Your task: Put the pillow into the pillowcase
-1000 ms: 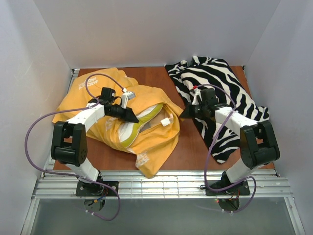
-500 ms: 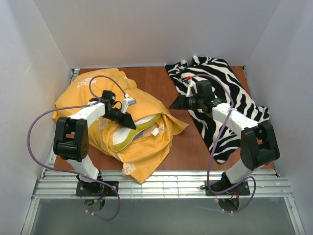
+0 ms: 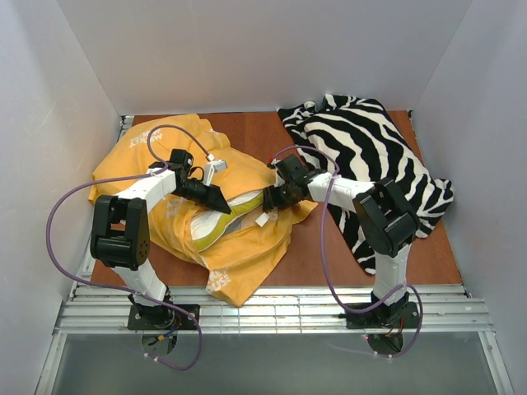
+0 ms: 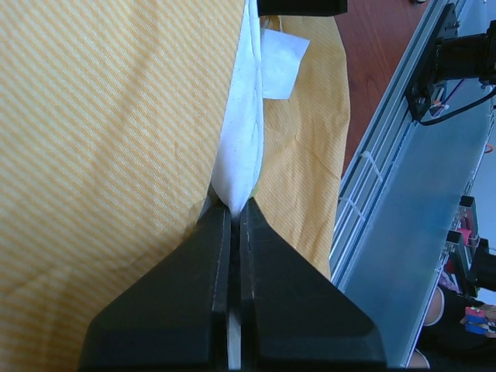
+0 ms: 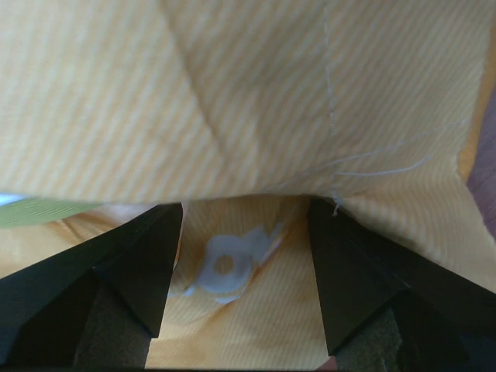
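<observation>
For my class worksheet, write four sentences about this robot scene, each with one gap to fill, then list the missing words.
The pillow pokes out of the orange ____. The cloth on the right has black-and-white ____ stripes. The left gripper has its jaws ____. The right gripper, beside the pillow's green band, has its jaws ____.
Missing words: pillowcase; zebra; shut; open.

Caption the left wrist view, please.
Shut black fingers pinching a white fabric fold amid orange-yellow striped pillowcase cloth.

Robotics lab test cell, white enclosure walls (image 3: 247, 49), aluminium rail frame (image 3: 272, 311), two robot arms (image 3: 152, 189) (image 3: 346, 188)
</observation>
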